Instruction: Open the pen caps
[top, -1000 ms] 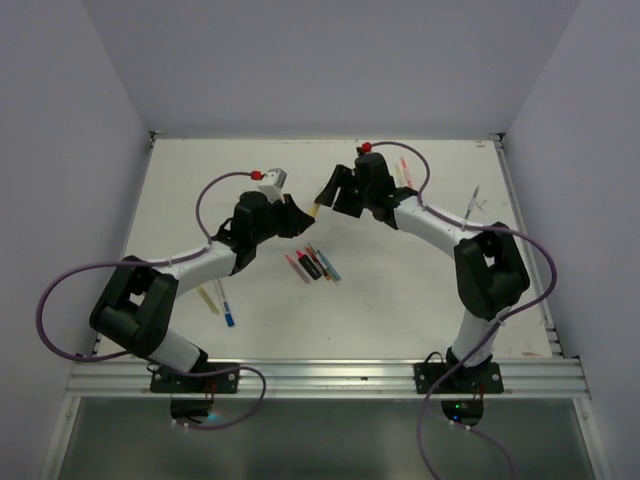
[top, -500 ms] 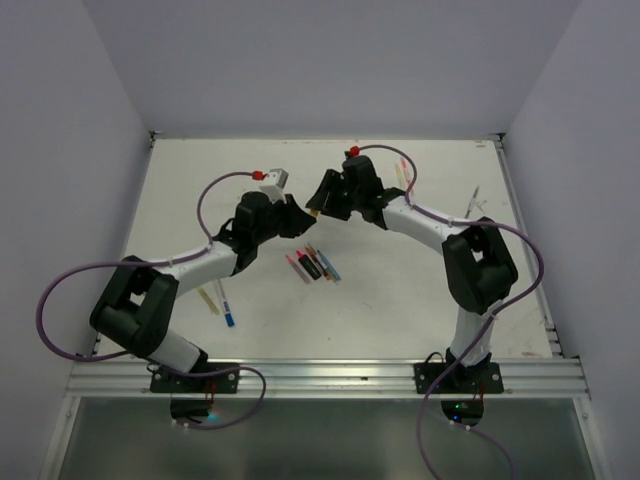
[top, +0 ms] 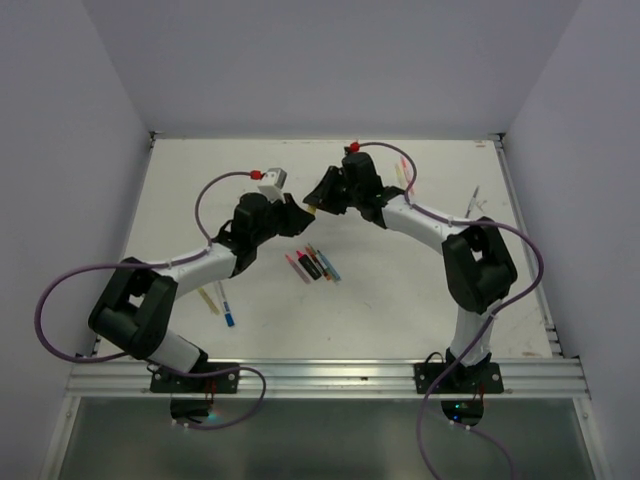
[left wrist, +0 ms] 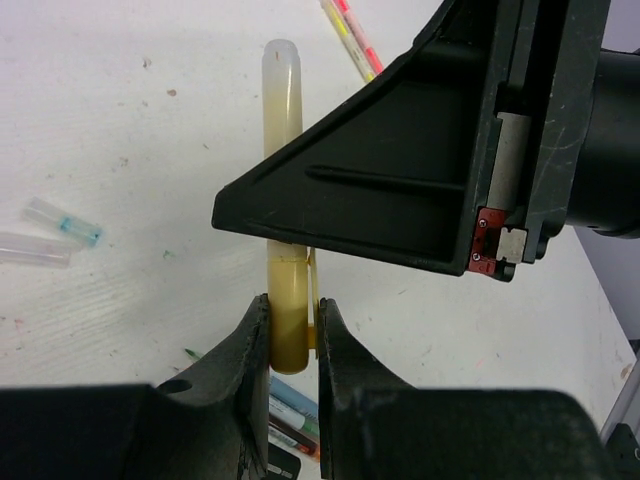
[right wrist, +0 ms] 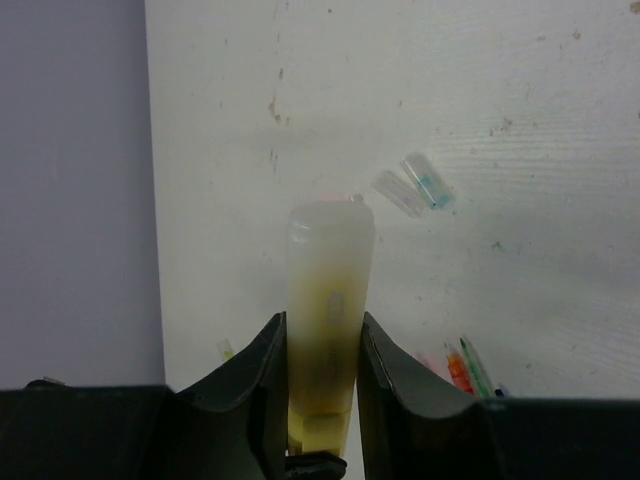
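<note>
Above the middle of the desk [top: 200, 180], at about 12 o'clock from the loose cluster of pens [top: 313, 265], the two arms are meeting on one yellow highlighter [top: 313, 208]. The left gripper [top: 296, 216] is reaching in from 8 o'clock and the right gripper [top: 320, 192] from 4 o'clock.

The left wrist view shows the left gripper [left wrist: 292, 312] pinching the highlighter [left wrist: 285, 300] at its darker yellow end, jaws nearly closed on the barrel. The right gripper [left wrist: 400, 190] is crossing in front of the middle of the barrel. In the right wrist view the right gripper [right wrist: 320, 335] is likewise clamping the highlighter [right wrist: 330, 290], with its pale rounded end [right wrist: 330, 228] sticking out beyond the fingers.

Holding it off the desk at two separate places is probably meant to let one arm brace the body while the other pulls along its length. I am taking the darker yellow end for the cap, though I am not certain of it.

Two clear caps [right wrist: 412, 187] are already lying loose on the desk at about 2 o'clock from the pale end.
</note>
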Available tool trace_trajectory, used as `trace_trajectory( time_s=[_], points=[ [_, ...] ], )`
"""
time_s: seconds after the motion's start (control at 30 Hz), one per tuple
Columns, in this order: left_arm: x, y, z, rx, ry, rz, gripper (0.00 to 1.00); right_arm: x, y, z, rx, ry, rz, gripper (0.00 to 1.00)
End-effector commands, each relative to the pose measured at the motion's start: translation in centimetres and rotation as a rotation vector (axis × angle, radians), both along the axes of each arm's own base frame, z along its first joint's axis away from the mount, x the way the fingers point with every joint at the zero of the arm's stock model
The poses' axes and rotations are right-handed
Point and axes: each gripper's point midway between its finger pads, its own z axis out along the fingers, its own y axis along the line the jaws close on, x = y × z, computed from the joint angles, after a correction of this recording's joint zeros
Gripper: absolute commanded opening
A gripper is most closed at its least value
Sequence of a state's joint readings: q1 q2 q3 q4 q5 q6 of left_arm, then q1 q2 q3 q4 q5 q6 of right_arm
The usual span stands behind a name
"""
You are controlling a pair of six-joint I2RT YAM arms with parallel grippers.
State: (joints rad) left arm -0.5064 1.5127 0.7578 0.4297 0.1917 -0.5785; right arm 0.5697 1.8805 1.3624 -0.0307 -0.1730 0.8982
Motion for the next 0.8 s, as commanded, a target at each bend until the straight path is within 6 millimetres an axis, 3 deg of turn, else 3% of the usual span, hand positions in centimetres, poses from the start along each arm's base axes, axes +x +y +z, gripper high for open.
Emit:
trace_trajectory(
  time_s=[0.0, 0.27, 0.43, 0.5, 0.6, 0.67, 0.7, 0.77],
  points=[
    [-1.4, -0.4, 2.2, -0.016, -0.081, -0.068, 0.0, 7.2, -6.6, 0.0, -0.038, -0.114, -0.258, 0.0],
    [-2.6, -0.1, 2.2, -0.02, -0.108, -0.096, 0.0, 11.0, -12.3, -0.4, 0.011, -0.142, -0.441, 0.0],
    [-2.8, 0.3, 2.6, -0.02, -0.121, -0.085, 0.0, 11.7, -13.1, -0.4, -0.015, -0.178, -0.447, 0.0],
    [-2.3, 0.6, 2.6, -0.007, -0.125, -0.06, 0.0, 11.8, -12.5, 0.1, -0.013, -0.187, -0.402, 0.0],
    [-0.8, 1.7, 2.9, 0.028, -0.11, 0.031, 0.0, 9.8, -11.4, -1.0, -0.097, -0.1, -0.266, 0.0],
    [0.8, 3.3, 1.5, 0.048, -0.021, 0.141, 0.0, 8.1, -10.3, -1.2, -0.176, -0.096, -0.149, 0.0],
    [2.0, 3.3, 2.7, 0.027, -0.022, 0.163, 0.0, 6.3, -10.6, -1.6, -0.235, -0.057, -0.119, 0.0],
    [3.4, 3.4, 1.0, 0.033, 0.061, 0.182, 0.0, 3.9, -10.0, -1.6, -0.334, -0.083, -0.055, 0.0]
  ],
)
